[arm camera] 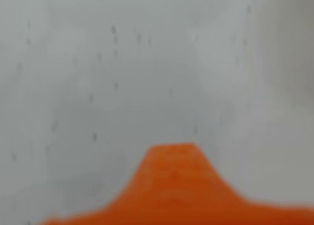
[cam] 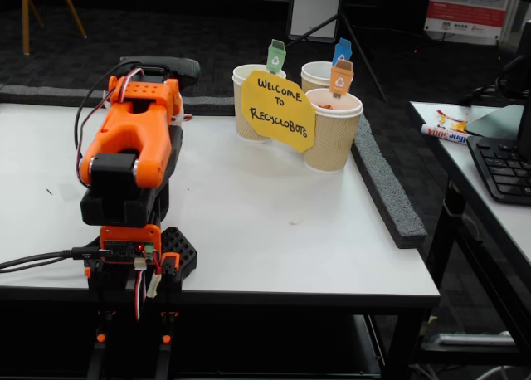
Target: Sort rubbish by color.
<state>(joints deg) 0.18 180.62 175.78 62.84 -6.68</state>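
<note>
A: Three paper cups (cam: 332,143) at the back of the table (cam: 249,222), behind the yellow sign (cam: 276,110). Rubbish?
B: One item: orange wad (cam: 322,106), a sliver inside the front right cup in the fixed view, under the orange tag (cam: 341,77). Blue and green wads not visible.
A: Claw?
B: Claw (arm camera: 172,154): blurred orange shape in the wrist view, opening cannot be told. Arm (cam: 133,139) folded.
A: Hazards?
B: Probably a reach tipping the light cups or sign, since the blurred wrist view would spoil aim.
</note>
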